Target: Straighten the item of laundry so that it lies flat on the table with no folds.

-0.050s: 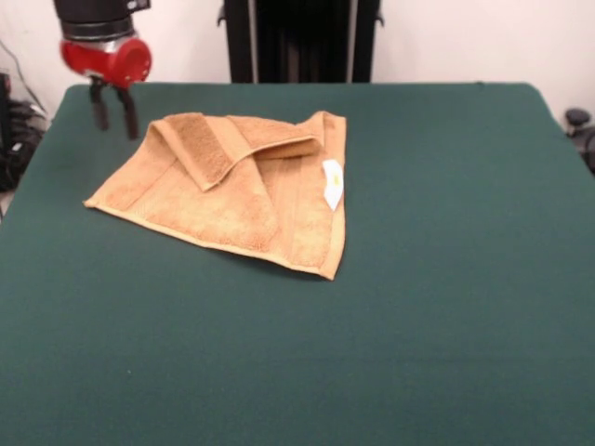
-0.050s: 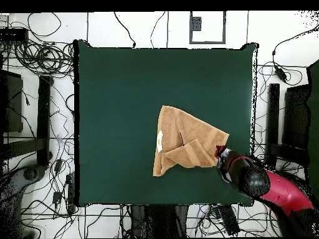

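Across the near stretch of the green worktop (image 1: 390,353) nothing lay. Further back, left of centre, sat the towel (image 1: 232,209), a tan-orange terry piece crumpled into a rough triangle. Its nearest corner (image 1: 331,272) pointed toward the camera, and a white care tag (image 1: 333,184) lay on its right edge. Behind that, one banded end (image 1: 200,149) was folded over onto the body, with a second flap (image 1: 284,141) doubled across the far edge.

It looked light, soft and limp: it would sag and drape when lifted, not hold any shape, and the cloth-covered top would probably drag at it. A pinch on a single layer at a corner seemed the sensible hold, most likely the end of the turned-over band, which could then be peeled back outward.

Farthest back, just off the towel's far-left corner, the gripper (image 1: 113,111) hung above the worktop. Its two dark fingers (image 1: 98,107) pointed down, parted by a small gap and holding nothing.
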